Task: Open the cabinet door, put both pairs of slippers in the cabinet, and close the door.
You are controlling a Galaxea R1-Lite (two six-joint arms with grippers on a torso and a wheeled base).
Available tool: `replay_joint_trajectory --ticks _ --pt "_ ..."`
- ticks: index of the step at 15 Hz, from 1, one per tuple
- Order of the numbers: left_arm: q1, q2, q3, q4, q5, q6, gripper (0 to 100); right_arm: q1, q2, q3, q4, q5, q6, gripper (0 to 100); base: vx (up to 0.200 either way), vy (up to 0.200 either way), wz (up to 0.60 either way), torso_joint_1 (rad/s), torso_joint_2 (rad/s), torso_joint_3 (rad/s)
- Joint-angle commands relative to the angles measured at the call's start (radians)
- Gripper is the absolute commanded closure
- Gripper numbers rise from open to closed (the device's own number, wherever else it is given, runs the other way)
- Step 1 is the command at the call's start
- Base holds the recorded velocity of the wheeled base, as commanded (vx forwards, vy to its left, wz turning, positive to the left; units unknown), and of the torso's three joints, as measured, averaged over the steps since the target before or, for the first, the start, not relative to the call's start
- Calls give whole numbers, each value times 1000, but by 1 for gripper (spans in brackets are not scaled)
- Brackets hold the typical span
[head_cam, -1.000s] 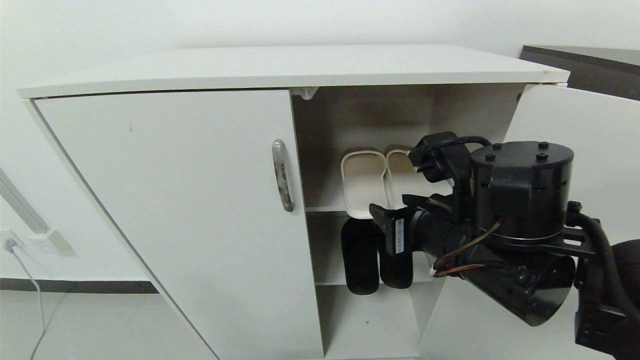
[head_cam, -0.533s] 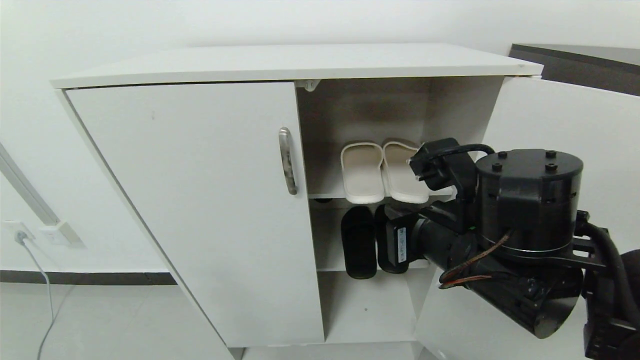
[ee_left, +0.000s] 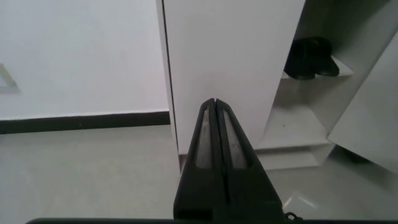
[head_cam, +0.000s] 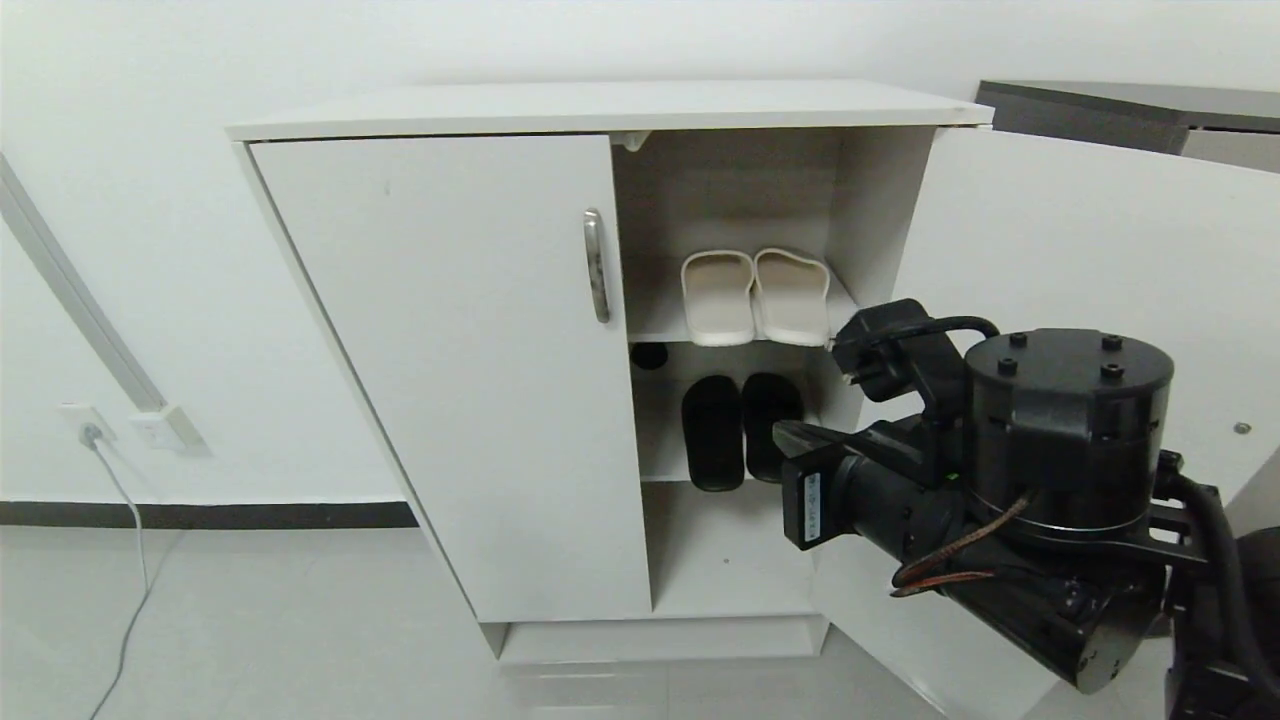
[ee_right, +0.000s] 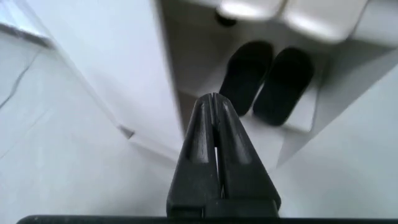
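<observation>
Inside the right-hand half of the white, flat-panelled cabinet [head_cam: 600, 105], the cream slippers [head_cam: 755, 297] lie side by side on the upper shelf. They are smooth, rounded and thick-soled, with broad moulded straps. On the shelf directly below sit the black slippers [head_cam: 742, 428], matte ovals also paired closely together. The right door [head_cam: 1080, 260] stands swung wide open, while the left door [head_cam: 470, 370] is closed, a slim brushed-metal bar handle [head_cam: 596, 265] set upright near its inner edge. The right gripper [ee_right: 215, 118] hovers in front of the open compartment, its long tapered black fingers pressed together with nothing between them and the black pair lying beyond their tip. The left gripper [ee_left: 215, 109] hangs low over the glossy pale floor [head_cam: 250, 620] before the closed door, its two flat fingers likewise closed against each other and empty. A wall socket [head_cam: 85, 425] with a thin grey cable [head_cam: 130, 560] sits on the wall to the cabinet's left.
</observation>
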Motion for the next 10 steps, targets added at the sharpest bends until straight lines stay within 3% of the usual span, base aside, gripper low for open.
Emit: replay_joint_trajectory --ticks 1,2,10 --pt "0 1 0 0 0 0 100 -6 5 19 -2 11 1 100 -200 0 0 7 7 -2" --pt "0 1 0 0 0 0 100 -7 4 31 -5 26 1 100 -200 0 0 2 7 2" --pt "0 1 0 0 0 0 100 -27 27 71 -22 54 -1 100 0 0 0 0 0 0"
